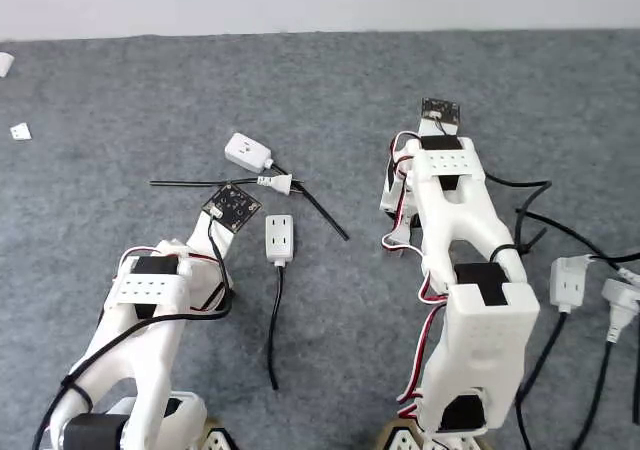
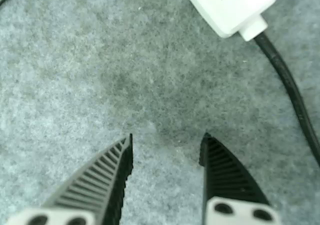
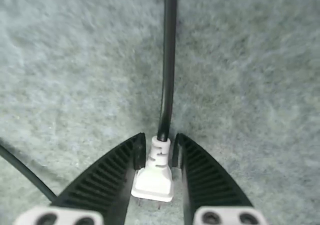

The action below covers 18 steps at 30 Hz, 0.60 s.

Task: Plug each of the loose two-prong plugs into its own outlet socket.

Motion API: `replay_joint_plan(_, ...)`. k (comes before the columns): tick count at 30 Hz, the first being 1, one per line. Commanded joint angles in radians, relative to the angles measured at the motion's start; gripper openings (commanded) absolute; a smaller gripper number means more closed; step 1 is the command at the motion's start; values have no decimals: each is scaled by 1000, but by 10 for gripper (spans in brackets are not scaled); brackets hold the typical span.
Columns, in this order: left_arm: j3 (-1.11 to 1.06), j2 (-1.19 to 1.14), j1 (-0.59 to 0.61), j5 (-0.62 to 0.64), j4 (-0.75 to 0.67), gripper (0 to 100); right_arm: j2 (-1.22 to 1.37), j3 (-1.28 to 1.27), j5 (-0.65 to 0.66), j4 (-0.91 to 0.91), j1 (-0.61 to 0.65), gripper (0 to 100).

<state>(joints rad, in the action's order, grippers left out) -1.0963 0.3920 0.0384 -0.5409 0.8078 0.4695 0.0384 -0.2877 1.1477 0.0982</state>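
**A:** 1. Right gripper is part open around a white two-prong plug, jaws not yet closed on its sides. Its black cable runs straight away over the grey mat. Left gripper is spread wide with nothing in it, low over the mat, a white socket block just beyond its tips.

**B:** Which way do the prongs face?

**A:** As I read the right wrist view, back toward the wrist, cord end outward. That is my main worry. Pushed at a socket like this, the cord end arrives first and only shoves the block along. I expect to need a regrasp or a handover.

**B:** Other risks?

**A:** 2. The cable could drag and twist the plug between the jaws under load.
3. The sockets lie loose. In the high view the near socket sits just beside my left arm's wrist, probably the same block. The far socket has a second plug at it, and I cannot tell whether that one is seated. Unless my left gripper pins a block first, I judge it will slide instead of accepting the prongs.
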Motion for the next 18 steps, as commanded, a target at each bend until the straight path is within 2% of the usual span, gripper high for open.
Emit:
replay_joint_plan(1,2,29,3,-12,14,209,-61,69,12,7,1,96)
replay_joint_plan(9,2,29,3,-12,14,209,-61,69,12,16,1,95)
replay_joint_plan(14,2,29,3,-12,14,209,-54,69,12,13,-1,18)
replay_joint_plan(18,2,29,3,-12,14,209,-51,69,12,12,-2,10)
